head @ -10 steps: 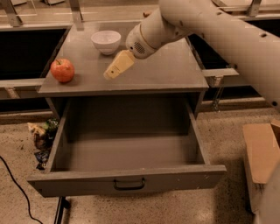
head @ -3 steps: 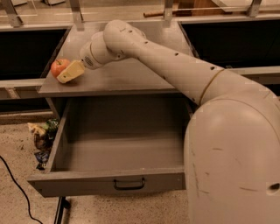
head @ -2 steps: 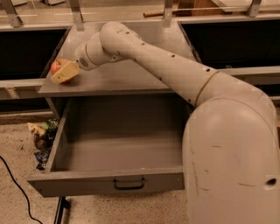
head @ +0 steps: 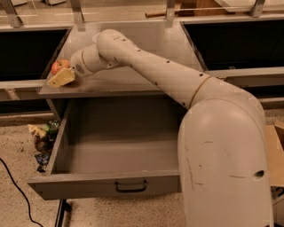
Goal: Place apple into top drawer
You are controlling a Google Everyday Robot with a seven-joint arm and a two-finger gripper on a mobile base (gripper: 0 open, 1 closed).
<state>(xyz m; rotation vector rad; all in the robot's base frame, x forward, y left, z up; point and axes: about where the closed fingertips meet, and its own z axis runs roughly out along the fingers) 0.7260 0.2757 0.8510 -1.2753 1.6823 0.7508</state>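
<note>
The apple (head: 57, 66), red-orange, sits at the left edge of the grey cabinet top (head: 151, 42). My gripper (head: 62, 77) is right at the apple, its yellowish tip in front of it and covering the apple's lower right part. The arm reaches from the lower right across the cabinet to the left. The top drawer (head: 88, 185) is pulled fully out below the cabinet top, with a dark bar handle (head: 131, 186) at the centre of its front panel. The drawer's inside shows nothing in it where the arm does not cover it.
Crumpled wrappers (head: 42, 137) lie on the speckled floor left of the drawer. A black cable (head: 13, 186) runs across the floor at lower left. A cardboard box (head: 276, 148) stands at the right edge. Metal rail posts (head: 78, 13) stand behind the cabinet top.
The arm has swung from the middle of the cabinet top to the apple at the left edge. In the last second the gripper has closed in on the apple. The apple has stayed put.
</note>
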